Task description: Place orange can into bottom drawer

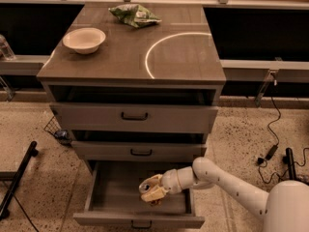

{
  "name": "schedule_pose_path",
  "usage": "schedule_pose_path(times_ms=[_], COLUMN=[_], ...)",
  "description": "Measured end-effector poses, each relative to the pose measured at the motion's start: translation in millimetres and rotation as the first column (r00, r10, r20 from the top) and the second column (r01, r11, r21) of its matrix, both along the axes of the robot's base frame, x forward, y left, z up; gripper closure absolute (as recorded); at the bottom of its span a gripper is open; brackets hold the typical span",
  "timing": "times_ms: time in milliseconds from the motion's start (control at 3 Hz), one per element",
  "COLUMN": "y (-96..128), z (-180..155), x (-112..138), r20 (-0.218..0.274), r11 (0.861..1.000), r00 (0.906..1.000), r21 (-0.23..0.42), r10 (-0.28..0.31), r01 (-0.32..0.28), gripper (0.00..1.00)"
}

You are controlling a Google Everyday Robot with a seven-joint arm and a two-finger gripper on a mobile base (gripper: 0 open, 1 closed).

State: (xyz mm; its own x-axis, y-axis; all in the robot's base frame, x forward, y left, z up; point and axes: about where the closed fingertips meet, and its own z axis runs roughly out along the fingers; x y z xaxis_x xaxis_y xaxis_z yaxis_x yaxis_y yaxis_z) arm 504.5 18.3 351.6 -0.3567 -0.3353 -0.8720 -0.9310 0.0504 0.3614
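Observation:
The bottom drawer [99,195] of the grey cabinet is pulled open. My white arm reaches in from the lower right. My gripper [151,191] is inside the drawer, on its right half, shut on the orange can [145,186]. The can is held roughly upright between the fingers, its silvery end facing up, just above the drawer floor. Most of the can's body is hidden by the fingers.
The two upper drawers [134,116] stand slightly open. A white bowl [84,39] and a green snack bag [134,14] sit on the cabinet top [183,57]. A cable and plug [268,151] lie on the floor at right, and a black bar [18,178] at left.

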Motion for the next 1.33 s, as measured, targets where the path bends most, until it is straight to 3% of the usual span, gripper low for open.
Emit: schedule_pose_path(times_ms=[667, 1333], y=[3.9, 15.3], z=[-6.2, -29.7], x=[4.9, 28.6], r20=[-0.005, -0.018], r11=[0.999, 0.982], r00=[0.9999, 0.9951], r21=[0.033, 0.166], r10=[0.015, 0.097], r01=[-0.015, -0.093], gripper=[1.00, 1.00])
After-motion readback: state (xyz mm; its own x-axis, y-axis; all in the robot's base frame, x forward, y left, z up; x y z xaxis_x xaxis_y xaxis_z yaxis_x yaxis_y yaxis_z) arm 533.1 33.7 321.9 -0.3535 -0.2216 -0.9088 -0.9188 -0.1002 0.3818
